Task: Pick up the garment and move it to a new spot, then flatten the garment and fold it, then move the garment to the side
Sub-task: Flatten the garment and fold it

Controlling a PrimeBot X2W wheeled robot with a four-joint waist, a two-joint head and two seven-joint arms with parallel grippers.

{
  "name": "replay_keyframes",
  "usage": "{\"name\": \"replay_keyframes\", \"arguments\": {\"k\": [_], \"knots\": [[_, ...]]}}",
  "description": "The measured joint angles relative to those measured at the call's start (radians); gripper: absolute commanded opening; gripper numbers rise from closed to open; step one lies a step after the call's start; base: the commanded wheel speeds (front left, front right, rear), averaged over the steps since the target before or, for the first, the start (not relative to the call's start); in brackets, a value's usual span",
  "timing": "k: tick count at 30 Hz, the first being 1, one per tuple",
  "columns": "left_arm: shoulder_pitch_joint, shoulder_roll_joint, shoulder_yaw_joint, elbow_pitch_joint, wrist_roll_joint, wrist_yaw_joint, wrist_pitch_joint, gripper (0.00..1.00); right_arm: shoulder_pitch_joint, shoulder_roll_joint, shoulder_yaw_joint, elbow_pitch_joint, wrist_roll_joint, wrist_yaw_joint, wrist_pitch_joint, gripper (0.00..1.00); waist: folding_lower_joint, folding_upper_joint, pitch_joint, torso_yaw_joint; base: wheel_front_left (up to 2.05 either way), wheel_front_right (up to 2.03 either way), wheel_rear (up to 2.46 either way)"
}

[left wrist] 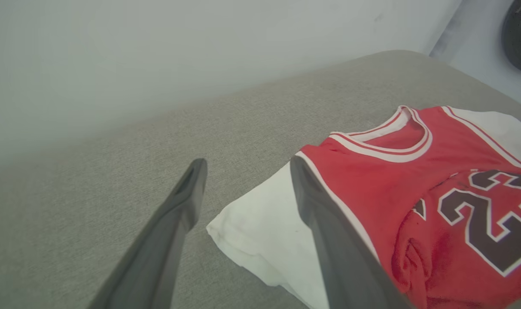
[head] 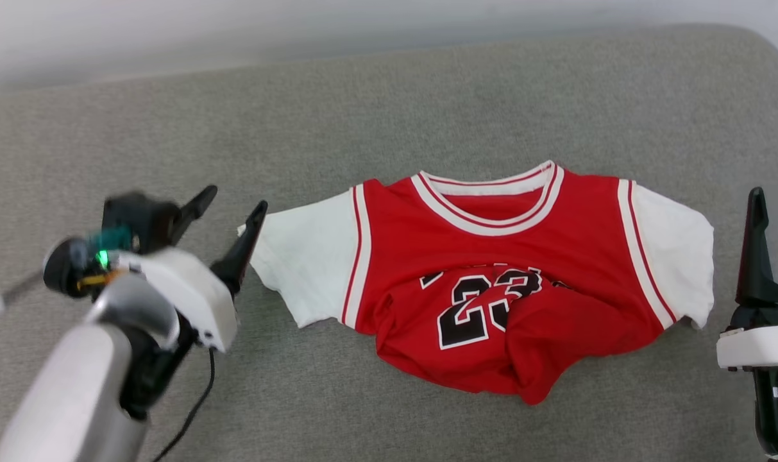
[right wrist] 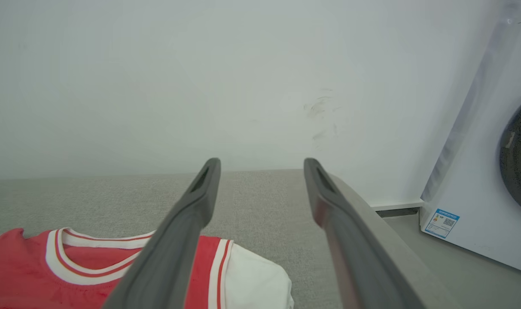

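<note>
The garment (head: 491,276) lies front-up on the grey cushion (head: 427,96), its hem (head: 523,359) bunched. Your left gripper (head: 235,199), fingers spread, is at the white sleeve (head: 305,256); the right gripper (right wrist: 262,165), fingers also spread, hangs beside the other sleeve. If you pinch one layer only, the crumpled hem may drag and crease further.

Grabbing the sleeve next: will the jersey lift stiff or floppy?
Probably floppy: the jersey bunches in soft folds at its hem. Likely light: its sleeve lies thin and flat on the grey surface. Lifted by one sleeve, the rest should sag.
</note>
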Motion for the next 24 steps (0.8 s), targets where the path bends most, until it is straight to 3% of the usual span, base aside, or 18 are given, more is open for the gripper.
{"name": "replay_keyframes", "arguments": {"k": [6,11,16,24], "knots": [[-0.216,0.156,-0.112,0.036,-0.206,0.0,0.373,1.0,-0.022,0.02,0.004,0.004,-0.005,0.0,-0.037,1.0,0.0,0.0,0.073,-0.028,0.0,0.0,0.0],[-0.322,0.252,-0.23,0.078,-0.303,0.0,0.569,1.0,-0.032,0.031,0.015,0.03,-0.005,0.0,-0.052,1.0,0.0,0.0,0.117,-0.054,0.0,0.0,0.0],[-0.381,0.286,-0.278,0.154,-0.343,0.0,0.653,1.0,-0.052,0.035,0.022,0.043,-0.003,0.0,-0.065,1.0,0.0,0.0,0.149,-0.076,0.0,0.0,0.0],[-0.427,0.314,-0.365,0.241,-0.335,0.0,0.661,1.0,-0.063,0.039,0.024,0.068,-0.001,0.0,-0.078,1.0,0.0,0.0,0.193,-0.097,0.0,0.0,0.0]]}}
